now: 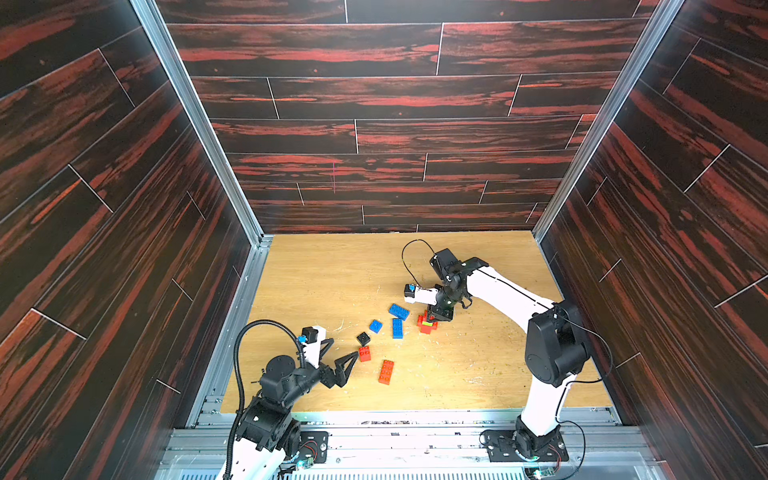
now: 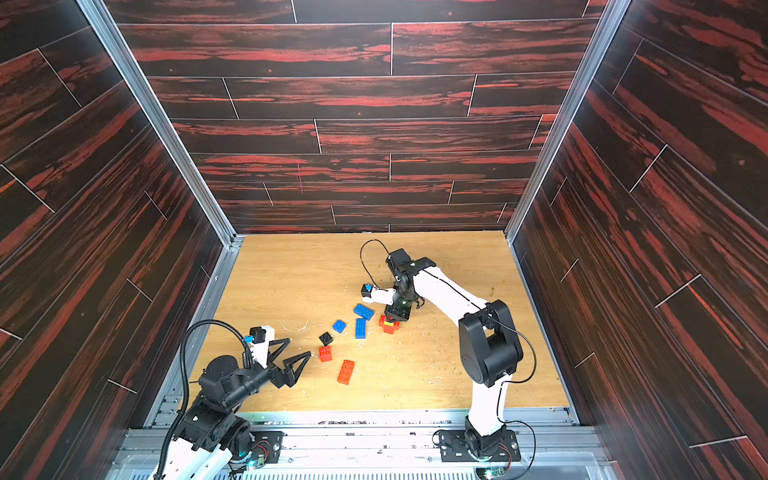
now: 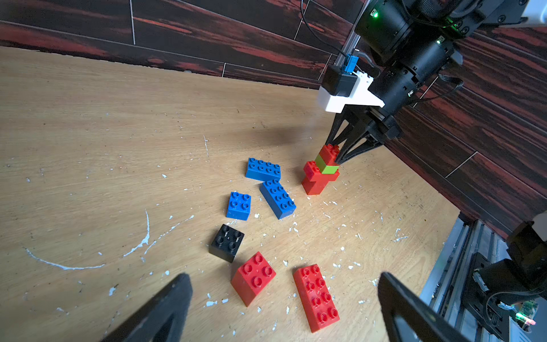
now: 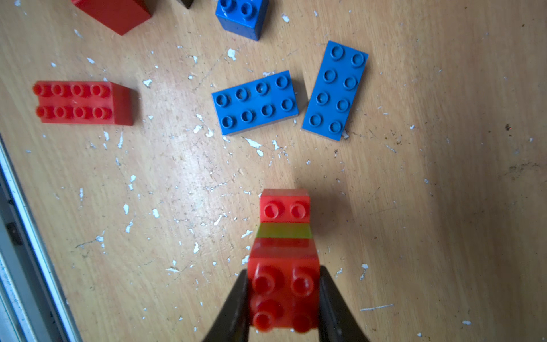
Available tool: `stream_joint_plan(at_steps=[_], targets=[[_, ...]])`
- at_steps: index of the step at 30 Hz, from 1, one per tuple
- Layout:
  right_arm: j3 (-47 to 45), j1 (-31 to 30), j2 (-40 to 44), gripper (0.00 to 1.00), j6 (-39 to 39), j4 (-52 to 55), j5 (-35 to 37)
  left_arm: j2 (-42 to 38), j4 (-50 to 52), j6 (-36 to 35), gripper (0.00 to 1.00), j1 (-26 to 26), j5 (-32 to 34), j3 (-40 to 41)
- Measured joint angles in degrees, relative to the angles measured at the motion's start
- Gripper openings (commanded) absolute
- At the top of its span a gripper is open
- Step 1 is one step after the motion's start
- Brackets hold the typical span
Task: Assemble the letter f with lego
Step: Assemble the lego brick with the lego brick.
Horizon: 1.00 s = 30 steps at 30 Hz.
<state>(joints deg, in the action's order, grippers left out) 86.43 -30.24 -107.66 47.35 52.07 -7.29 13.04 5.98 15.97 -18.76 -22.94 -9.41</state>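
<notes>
Right gripper (image 4: pixel 283 270) is clamped on the square red studded plastic brick (image 3: pixel 331 150) that tops my lego tower (image 3: pixel 318 180), upright on the wooden worktop (image 3: pixel 88 148). Left gripper (image 1: pixel 345 347) gapes wide, holding nothing, well apart from the tower. My worry is the narrow base and overhanging bar, since a sideways tug on release could topple it. The tower counts three red plus one lime green plastic brick (image 3: pixel 326 166). Loose near it are three blue bricks (image 3: pixel 262 169), one black square brick (image 3: pixel 226 242) and two red bricks (image 3: pixel 254 277).
</notes>
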Motion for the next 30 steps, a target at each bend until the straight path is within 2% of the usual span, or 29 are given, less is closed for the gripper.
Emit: stream_joint_plan(at_steps=[20,22,30], targets=[[0.3,1.0,0.0,0.30,-1.5,0.5,-0.1,0.0,0.0,0.0,1.00,0.0,0.0,0.0],[0.3,1.1,0.0,0.34,-1.6,0.5,-0.1,0.0,0.0,0.0,1.00,0.0,0.0,0.0],[0.6,1.4,0.0,0.40,-2.1,1.2,0.5,0.0,0.0,0.0,1.00,0.0,0.0,0.0]])
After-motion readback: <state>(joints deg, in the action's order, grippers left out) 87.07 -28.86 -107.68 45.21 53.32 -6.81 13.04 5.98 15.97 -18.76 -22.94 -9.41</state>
